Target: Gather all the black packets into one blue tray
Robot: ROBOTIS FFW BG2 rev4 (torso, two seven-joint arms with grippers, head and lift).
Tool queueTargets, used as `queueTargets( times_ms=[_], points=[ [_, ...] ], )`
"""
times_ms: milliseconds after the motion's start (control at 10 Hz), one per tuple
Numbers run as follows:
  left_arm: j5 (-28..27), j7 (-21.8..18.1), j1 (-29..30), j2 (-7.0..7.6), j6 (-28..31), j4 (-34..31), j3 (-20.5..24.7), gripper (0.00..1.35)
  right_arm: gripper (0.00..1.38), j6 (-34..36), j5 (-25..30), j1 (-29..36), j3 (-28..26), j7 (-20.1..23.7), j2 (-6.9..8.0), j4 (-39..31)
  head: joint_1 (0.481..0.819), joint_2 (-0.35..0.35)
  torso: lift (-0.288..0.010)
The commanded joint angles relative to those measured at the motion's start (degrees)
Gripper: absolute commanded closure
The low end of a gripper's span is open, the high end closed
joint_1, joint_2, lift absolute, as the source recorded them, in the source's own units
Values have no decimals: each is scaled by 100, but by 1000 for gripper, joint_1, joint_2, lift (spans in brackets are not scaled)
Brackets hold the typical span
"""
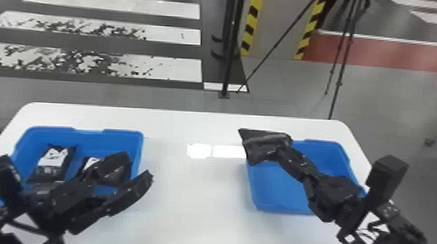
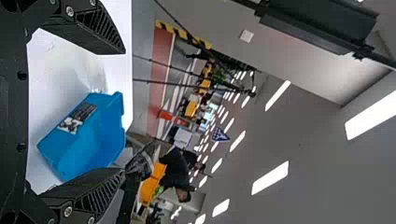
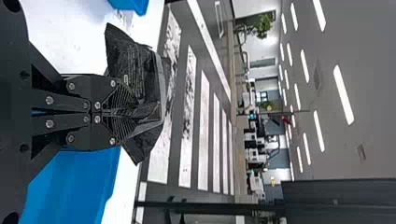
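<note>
In the head view my right gripper (image 1: 285, 151) is shut on a black packet (image 1: 262, 144), held above the left edge of the right blue tray (image 1: 277, 200). The right wrist view has the right gripper (image 3: 123, 113) pinching that crumpled packet (image 3: 140, 74). My left gripper (image 1: 138, 167) stands open over the right part of the left blue tray (image 1: 87, 133). Inside that tray lie a black packet with a white label (image 1: 53, 161) and another packet (image 1: 90, 163), partly covered by the gripper. The left wrist view has the left gripper (image 2: 123, 112) with its fingers wide apart, nothing between them.
Both trays stand on a white table (image 1: 189, 199), with a stretch of tabletop between them. Beyond the table's far edge, a black stand (image 1: 227, 60) and a tripod (image 1: 342, 62) rise from the floor.
</note>
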Motion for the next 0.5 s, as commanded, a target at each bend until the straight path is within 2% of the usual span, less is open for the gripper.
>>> queueTargets(
  times_ms=[0,100,200,400],
  points=[
    [161,-57,-535,51,479,280,-315,142,1279,44,-121,90,302,30,-15,-140,695,-120,-110],
    [447,-101,-802,60,845,420,-475,142,1279,44,-212,118,473,47,-32,-196,695,-115,-110],
    [881,-118,-1041,69,985,617,-692,144,1279,87,-235,104,656,74,-76,-253,695,-111,-110],
    [1235,-127,-1294,69,1154,702,-1069,147,1279,101,-315,90,827,91,-111,-295,695,-108,-110]
  ],
)
